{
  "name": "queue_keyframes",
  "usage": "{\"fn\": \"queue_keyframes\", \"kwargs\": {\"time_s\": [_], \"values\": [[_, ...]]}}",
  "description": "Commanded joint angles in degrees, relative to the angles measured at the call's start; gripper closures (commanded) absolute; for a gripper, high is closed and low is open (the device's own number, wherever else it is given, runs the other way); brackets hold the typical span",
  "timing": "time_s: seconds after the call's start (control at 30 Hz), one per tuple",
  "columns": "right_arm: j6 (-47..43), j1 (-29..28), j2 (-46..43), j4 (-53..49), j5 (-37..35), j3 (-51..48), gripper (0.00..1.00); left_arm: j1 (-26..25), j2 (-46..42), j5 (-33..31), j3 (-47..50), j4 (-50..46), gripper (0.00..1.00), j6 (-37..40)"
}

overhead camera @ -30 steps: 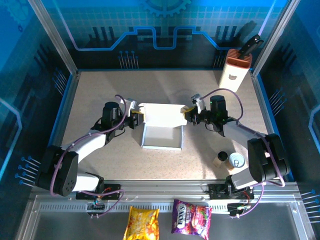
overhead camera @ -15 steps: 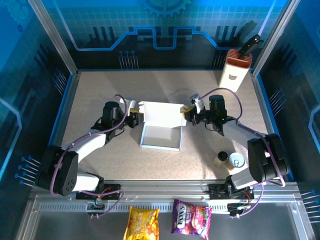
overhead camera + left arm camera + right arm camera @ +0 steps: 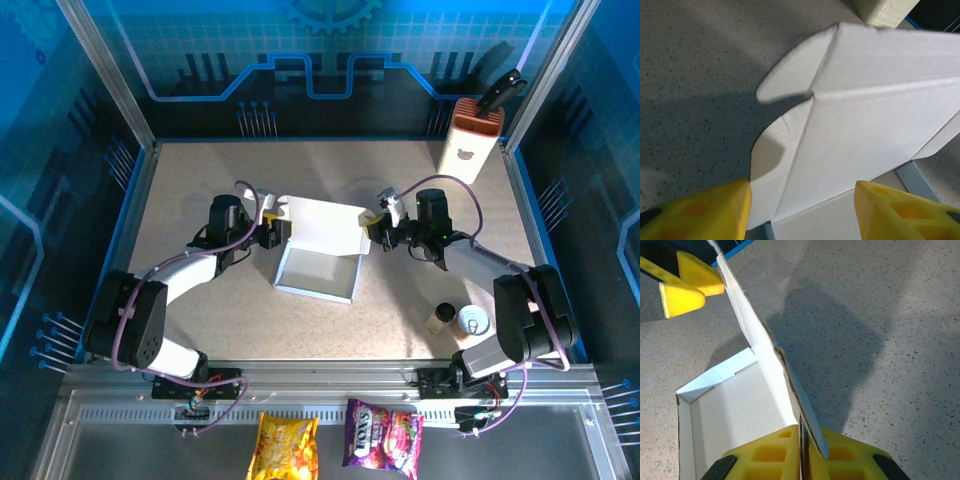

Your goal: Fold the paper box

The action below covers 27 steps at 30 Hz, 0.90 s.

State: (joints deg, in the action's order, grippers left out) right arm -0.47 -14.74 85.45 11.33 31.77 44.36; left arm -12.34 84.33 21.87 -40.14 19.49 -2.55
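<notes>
The paper box (image 3: 312, 272) lies open at mid-table, a pale shallow tray with its lid (image 3: 326, 228) standing up along the far side. My left gripper (image 3: 274, 232) sits at the lid's left end. Its yellow fingers (image 3: 705, 212) stand apart and open, with the lid panel (image 3: 875, 120) and a rounded side flap (image 3: 790, 82) just beyond them. My right gripper (image 3: 371, 232) is at the lid's right end. In the right wrist view it (image 3: 807, 452) is shut on the lid's thin edge (image 3: 760, 340), beside the tray's inside (image 3: 735, 415).
A tall white-and-orange container (image 3: 468, 148) stands at the back right corner. A small cup (image 3: 441, 318) and a can (image 3: 472, 322) sit near the right arm's base. Two snack packets (image 3: 283, 446) lie below the table's front rail.
The left gripper has opened and let go of the lid's left end, drawing back a little. The box has turned slightly, its near edge swinging left. The right gripper has closed tighter on the lid.
</notes>
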Motion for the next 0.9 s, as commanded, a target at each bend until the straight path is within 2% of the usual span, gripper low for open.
{"fn": "queue_keyframes", "kwargs": {"time_s": [0.0, 0.17, 0.3, 0.37, 0.43, 0.53, 0.6, 0.67, 0.87], "values": [[-0.90, -0.89, 0.55, -0.34, 1.28, 1.32, 0.88, 0.52, 1.39, 3.82, -1.53, 4.16, 0.51, 1.15], [-0.97, -0.89, 0.42, -0.69, 1.23, 1.53, 0.89, 0.50, 1.86, 4.22, -1.17, 6.27, 0.70, 0.39], [-1.29, -0.82, 0.26, -1.21, 1.23, 1.67, 0.91, 0.48, 0.92, 3.65, -0.65, 7.24, 0.74, 0.75], [-1.46, -0.84, 0.32, -1.44, 1.35, 1.86, 0.92, 0.52, 0.80, 2.66, -1.07, 6.22, 0.71, 1.30], [-1.55, -0.86, 0.33, -1.58, 1.41, 2.04, 0.92, 0.55, 0.88, -0.56, -1.89, 4.07, 0.63, 1.50], [-1.71, -0.92, 0.25, -1.85, 1.37, 2.09, 0.92, 0.91, 0.77, -4.71, -2.60, 1.80, 0.57, 0.98], [-1.89, -0.94, 0.15, -2.04, 1.68, 2.13, 0.92, 1.19, 0.66, -4.26, -1.67, 3.95, 0.46, 0.85], [-2.24, -0.89, 0.29, -2.22, 2.39, 2.35, 0.93, 1.61, 1.04, -2.88, -1.23, 5.57, 0.39, 0.83], [-6.63, -0.44, 1.54, -6.05, 7.93, 4.95, 0.94, 2.40, 3.33, 4.71, -1.84, 9.46, 0.36, 2.22]]}}
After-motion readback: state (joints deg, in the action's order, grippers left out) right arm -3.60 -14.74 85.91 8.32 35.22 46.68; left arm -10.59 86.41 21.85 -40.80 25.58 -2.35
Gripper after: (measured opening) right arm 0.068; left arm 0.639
